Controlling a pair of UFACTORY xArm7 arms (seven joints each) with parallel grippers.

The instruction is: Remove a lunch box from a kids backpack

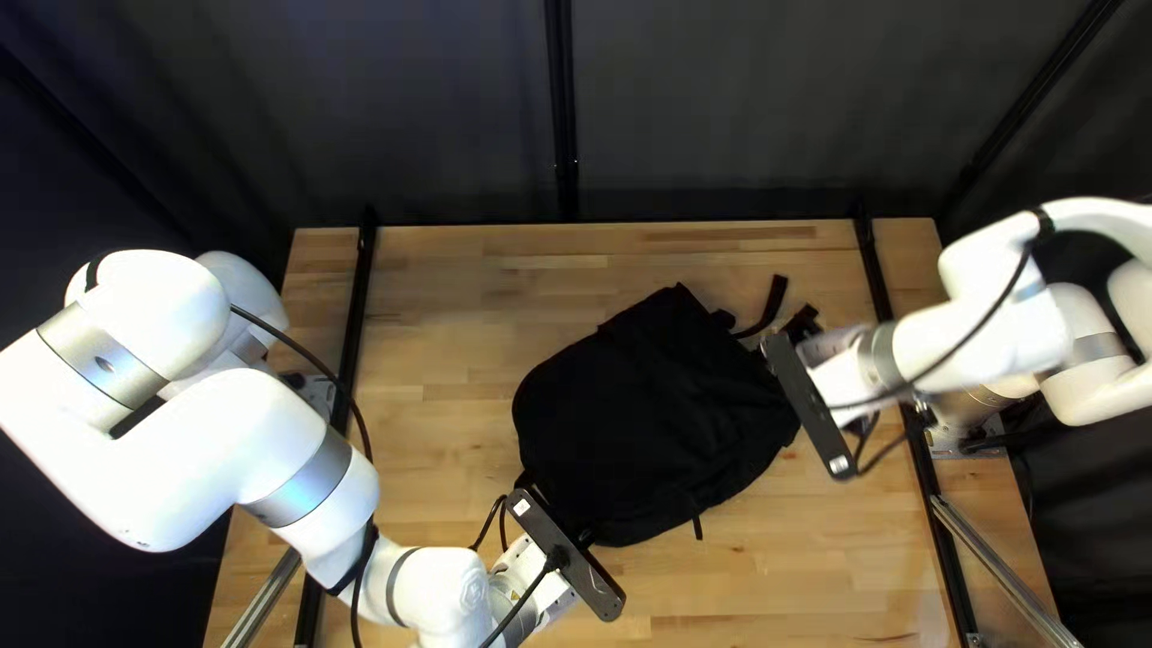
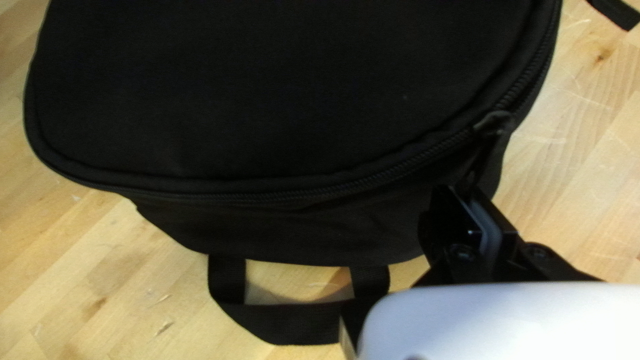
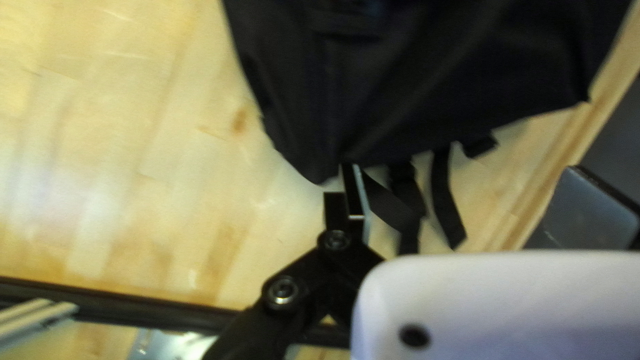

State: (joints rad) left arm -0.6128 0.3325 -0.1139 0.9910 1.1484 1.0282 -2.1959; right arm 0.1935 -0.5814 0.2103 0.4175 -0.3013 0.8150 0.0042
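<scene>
Setup only: at backpack (image 1: 648, 420)'s 7 o'clock (top left view), zip pull (image 2: 479, 163) is pinched by L gripper (image 2: 472, 190); R gripper (image 3: 345, 181) is at approx. 2–3 o'clock, fabric hold unclear; unzipping & lunch box removal still to be done, box unseen, prob. inside.

Table: pale wood (image 1: 444, 384), in strips
Curtain (image 1: 720, 120): dark — behind the table's far edge
Rails (image 1: 358, 294): black — on the table's left and right
Bars (image 1: 1003, 571): silvery, slanting

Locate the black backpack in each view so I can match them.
Top left view: the backpack lies mid-table, between both arms.
Left wrist view: ahead of the left gripper, carry loop beside it.
Right wrist view: ahead of the right gripper, loose straps beside it.
Shared landmark: wooden tabletop.
</scene>
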